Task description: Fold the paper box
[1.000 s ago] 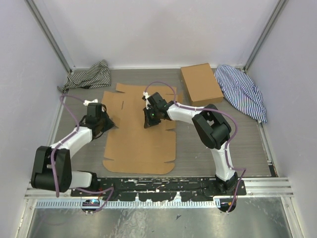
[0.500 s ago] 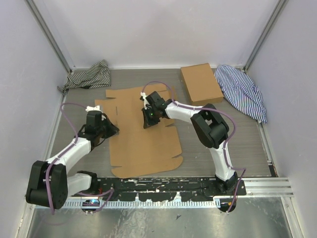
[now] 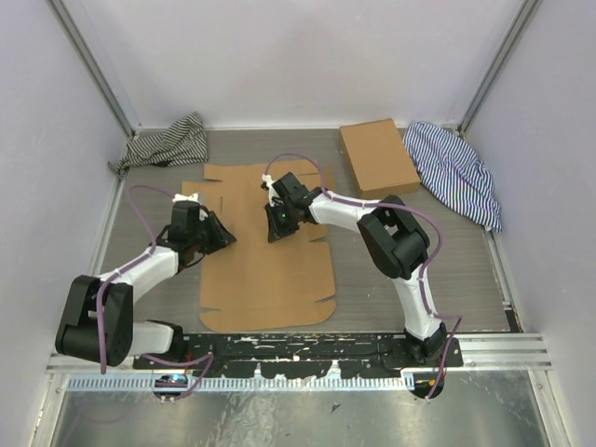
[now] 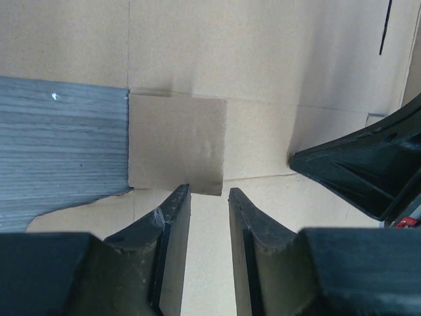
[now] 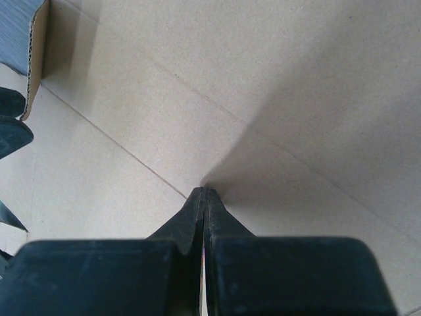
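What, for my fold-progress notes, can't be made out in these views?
- Top view: tips of the right tool are hidden under its own wrist, so contact with the paper box is unclear.
- Left wrist view: whether tips of the left tool touch the cardboard; its own body blocks the near part.
- Right wrist view: most of the box's outline, cut off by the frame edges.
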`<control>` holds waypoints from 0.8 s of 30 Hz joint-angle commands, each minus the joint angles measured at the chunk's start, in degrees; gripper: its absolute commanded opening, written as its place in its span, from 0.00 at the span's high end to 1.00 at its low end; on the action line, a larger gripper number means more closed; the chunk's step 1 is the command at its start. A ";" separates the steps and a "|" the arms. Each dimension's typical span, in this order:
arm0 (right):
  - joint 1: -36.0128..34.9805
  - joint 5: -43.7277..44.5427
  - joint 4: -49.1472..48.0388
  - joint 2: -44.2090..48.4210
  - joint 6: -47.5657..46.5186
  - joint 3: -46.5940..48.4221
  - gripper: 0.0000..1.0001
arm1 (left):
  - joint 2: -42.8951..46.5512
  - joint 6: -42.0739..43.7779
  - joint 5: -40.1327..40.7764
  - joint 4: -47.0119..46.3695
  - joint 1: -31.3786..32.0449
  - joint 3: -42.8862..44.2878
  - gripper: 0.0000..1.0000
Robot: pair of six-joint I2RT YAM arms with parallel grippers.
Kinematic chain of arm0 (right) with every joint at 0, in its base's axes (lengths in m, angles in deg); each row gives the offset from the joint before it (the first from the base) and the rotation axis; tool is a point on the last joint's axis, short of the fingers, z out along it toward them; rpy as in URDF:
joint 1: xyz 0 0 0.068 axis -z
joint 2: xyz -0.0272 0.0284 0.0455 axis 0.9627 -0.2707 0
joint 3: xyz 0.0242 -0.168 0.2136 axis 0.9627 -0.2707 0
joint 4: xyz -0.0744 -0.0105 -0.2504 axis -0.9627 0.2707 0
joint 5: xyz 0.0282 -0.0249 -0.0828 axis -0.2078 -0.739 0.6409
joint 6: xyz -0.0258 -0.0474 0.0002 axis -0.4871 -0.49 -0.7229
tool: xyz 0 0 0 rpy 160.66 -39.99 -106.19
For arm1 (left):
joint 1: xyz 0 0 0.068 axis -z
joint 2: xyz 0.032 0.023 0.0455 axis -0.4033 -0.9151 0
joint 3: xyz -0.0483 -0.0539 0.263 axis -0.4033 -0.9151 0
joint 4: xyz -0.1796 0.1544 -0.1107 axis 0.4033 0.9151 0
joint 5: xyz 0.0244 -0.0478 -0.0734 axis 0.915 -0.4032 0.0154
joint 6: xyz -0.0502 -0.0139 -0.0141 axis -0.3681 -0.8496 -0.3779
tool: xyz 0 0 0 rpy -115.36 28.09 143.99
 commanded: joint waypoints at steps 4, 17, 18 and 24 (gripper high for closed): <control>-1.53 2.48 6.65 -4.24 -1.13 -3.90 0.97 | -0.49 1.01 1.79 0.23 0.10 4.83 0.63; -1.58 2.31 6.57 -4.28 -1.04 -3.98 0.97 | -10.31 -0.34 1.92 -3.37 0.09 6.93 0.65; -1.57 2.43 6.60 -4.28 -1.04 -4.00 0.97 | -11.38 -0.69 1.96 -3.76 0.06 6.91 0.66; -1.60 3.72 6.93 -3.25 -0.40 -4.17 0.96 | -15.38 -2.04 4.44 0.43 0.08 7.86 0.70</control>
